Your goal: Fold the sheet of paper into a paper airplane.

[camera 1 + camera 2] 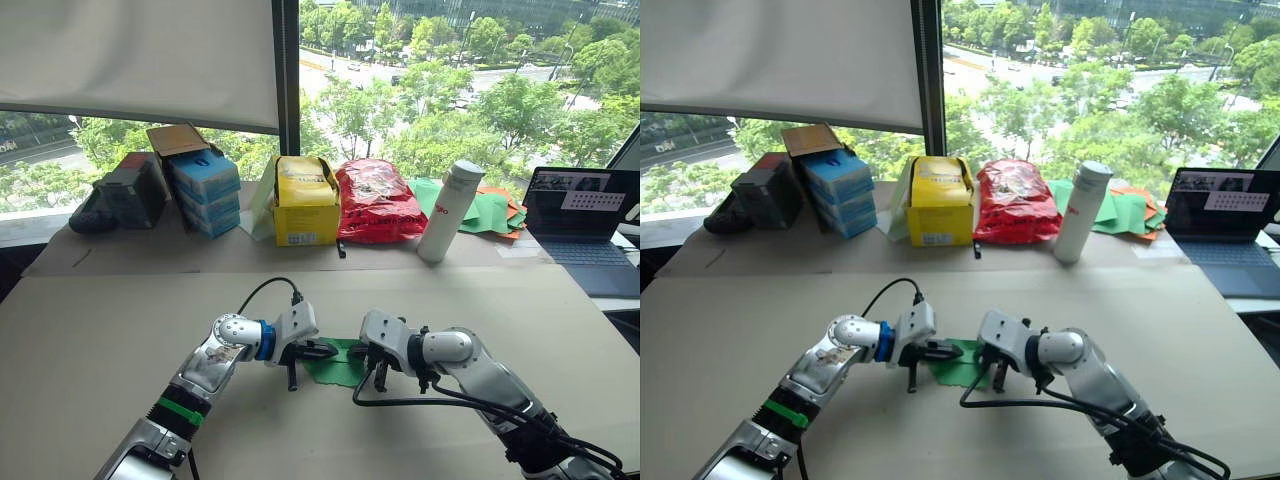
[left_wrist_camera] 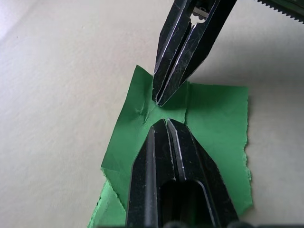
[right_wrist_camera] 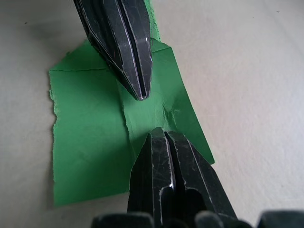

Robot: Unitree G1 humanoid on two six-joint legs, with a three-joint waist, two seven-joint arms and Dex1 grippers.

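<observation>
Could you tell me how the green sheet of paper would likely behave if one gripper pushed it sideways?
The sheet of paper looks thin and creased, so it would probably buckle rather than slide stiffly. Its ragged edge suggests it tears easily. Lying flat on the table, it likely weighs very little.

Sheet of paper [image 2: 213,118]: bright green. Surface [image 1: 100,340]: beige. Box [image 1: 305,205]: yellow. Bag [image 1: 375,200]: red, possibly patterned. Bottle [image 1: 448,212]: white.

Bright daylight from the window [image 1: 450,90] — soft shadows, wrist views sharp.
</observation>
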